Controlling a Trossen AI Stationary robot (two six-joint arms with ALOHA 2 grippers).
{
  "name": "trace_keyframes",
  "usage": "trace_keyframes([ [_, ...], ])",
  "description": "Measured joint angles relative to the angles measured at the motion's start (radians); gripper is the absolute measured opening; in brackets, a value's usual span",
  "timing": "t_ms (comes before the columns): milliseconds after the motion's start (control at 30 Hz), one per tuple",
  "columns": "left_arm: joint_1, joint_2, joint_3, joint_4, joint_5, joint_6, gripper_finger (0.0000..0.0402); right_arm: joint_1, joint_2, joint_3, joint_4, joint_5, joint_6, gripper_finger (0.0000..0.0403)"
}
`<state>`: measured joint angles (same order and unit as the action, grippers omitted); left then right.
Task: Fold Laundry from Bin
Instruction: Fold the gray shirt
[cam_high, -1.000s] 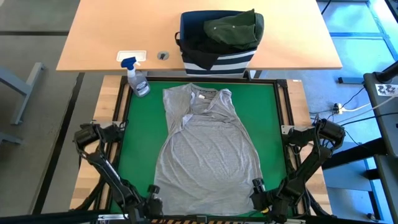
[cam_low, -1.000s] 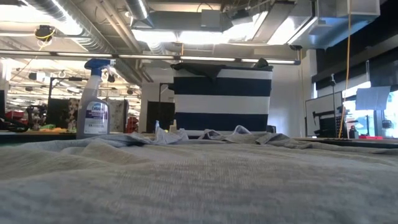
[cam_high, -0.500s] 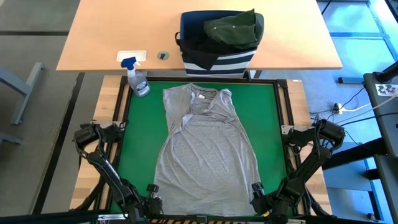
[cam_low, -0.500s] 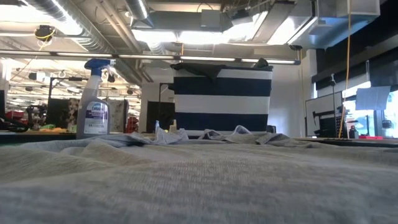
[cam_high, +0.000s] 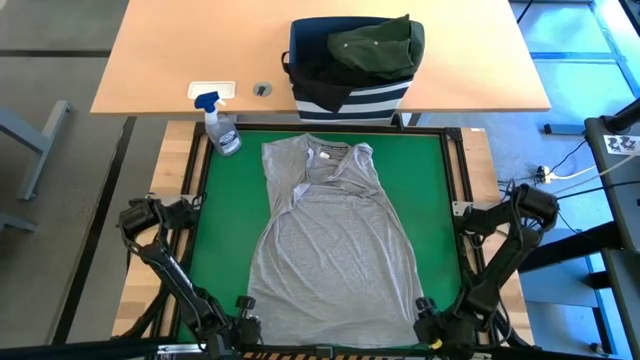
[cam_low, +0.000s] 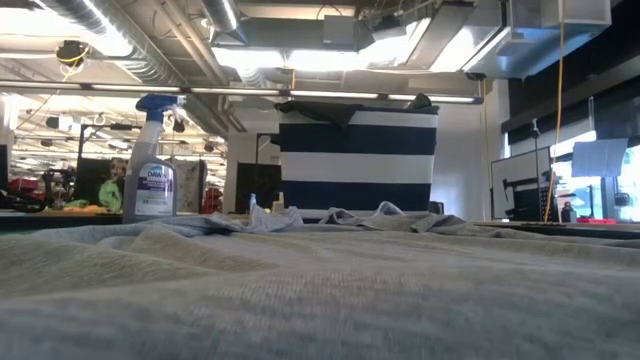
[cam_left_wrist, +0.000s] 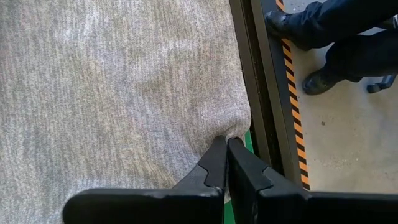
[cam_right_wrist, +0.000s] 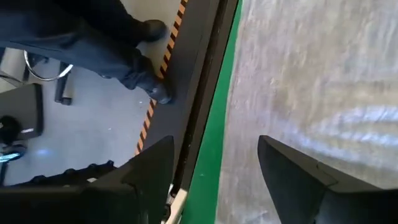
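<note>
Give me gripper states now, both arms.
Left gripper: shut on the light grey garment at its hem corner.
Right gripper: open, holding nothing, by the garment's other hem corner.

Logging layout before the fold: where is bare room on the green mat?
Bare green strips flank the grey shirt, left one wider, between shirt and mat frame. Crowded: the near hem, where the left pincer pinches the shirt corner and the right pincer hangs open.
</note>
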<state>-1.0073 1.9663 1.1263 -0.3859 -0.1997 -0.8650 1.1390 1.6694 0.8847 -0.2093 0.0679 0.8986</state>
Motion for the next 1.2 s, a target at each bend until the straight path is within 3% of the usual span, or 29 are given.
trace_keyframes([
  [200, 0.000, 0.000, 0.000, 0.000, -0.002, 0.003, 0.0000, 0.043, 0.073, 0.001, -0.019, 0.162, -0.018, 0.0232],
  [400, 0.000, 0.000, 0.000, 0.000, -0.005, 0.002, 0.0000, 0.048, 0.156, 0.010, -0.001, 0.194, -0.032, 0.0222],
  [500, -0.001, 0.000, 0.000, -0.001, -0.011, -0.016, 0.0000, 0.047, 0.162, 0.010, -0.025, 0.202, -0.071, 0.0182],
  [700, -0.002, 0.000, 0.000, -0.001, -0.014, -0.016, 0.0000, 0.044, 0.162, 0.010, -0.071, 0.194, -0.064, 0.0040],
  [767, -0.002, 0.000, 0.000, -0.001, -0.012, -0.016, 0.0000, 0.043, 0.154, 0.009, -0.074, 0.178, -0.061, 0.0013],
  [1200, -0.002, -0.165, -0.012, -0.117, 0.008, -0.026, 0.0001, 0.030, -0.072, -0.006, -0.259, 0.163, 0.098, 0.0004],
])
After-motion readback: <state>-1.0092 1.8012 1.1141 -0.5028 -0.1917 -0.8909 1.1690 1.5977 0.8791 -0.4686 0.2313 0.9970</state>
